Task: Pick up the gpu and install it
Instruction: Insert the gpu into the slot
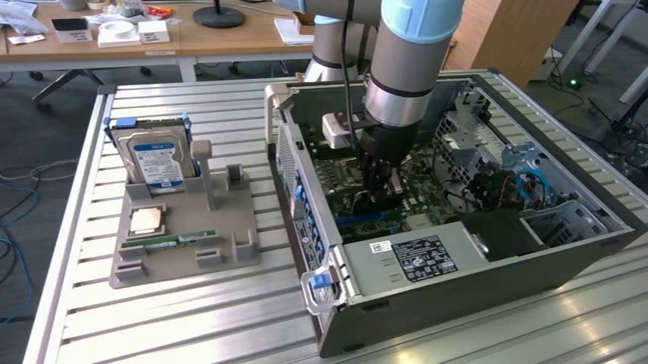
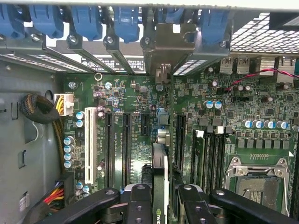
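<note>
GPU stands edge-on inside the open computer case, held upright over the green motherboard on the case floor, in line with the long black expansion slots. The gripper is clamped on the GPU, with one black finger pressed to each face of the card. Whether the card's lower edge already sits in a slot cannot be told. The arm reaches straight down into the middle of the case. A row of blue slot clips runs along the case's rear wall, past the card's far end, and the empty CPU socket lies on the board to one side of the card. Outside the case, on the exterior view's left of it, a grey holder rests on the slatted desk and carries a blue-labelled hard drive standing on edge, a square processor chip and a narrow green RAM stick
</note>
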Controlling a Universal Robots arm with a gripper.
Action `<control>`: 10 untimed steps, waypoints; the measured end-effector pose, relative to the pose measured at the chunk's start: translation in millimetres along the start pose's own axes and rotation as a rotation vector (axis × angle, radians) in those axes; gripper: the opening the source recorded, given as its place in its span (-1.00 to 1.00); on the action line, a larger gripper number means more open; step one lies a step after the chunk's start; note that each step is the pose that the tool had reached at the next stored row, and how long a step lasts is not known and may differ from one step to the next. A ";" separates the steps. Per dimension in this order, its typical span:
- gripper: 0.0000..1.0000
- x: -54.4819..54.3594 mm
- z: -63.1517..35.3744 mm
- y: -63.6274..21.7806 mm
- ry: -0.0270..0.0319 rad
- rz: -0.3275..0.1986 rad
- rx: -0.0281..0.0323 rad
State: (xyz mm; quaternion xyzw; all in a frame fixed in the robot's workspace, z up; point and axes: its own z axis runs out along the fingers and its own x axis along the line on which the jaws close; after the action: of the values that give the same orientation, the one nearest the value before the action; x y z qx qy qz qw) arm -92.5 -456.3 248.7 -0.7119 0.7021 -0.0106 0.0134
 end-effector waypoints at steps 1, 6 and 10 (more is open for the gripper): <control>-0.47 0.0 0.0 0.0 0.0000 0.000 0.0000; -0.47 0.0 -1.1 -0.1 -0.0003 0.000 0.0003; -0.47 -0.1 -3.5 -0.2 -0.0003 0.000 0.0002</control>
State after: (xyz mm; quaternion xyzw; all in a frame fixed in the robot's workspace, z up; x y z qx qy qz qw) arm -92.5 -456.3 252.2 -0.7118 0.7021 -0.0106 0.0135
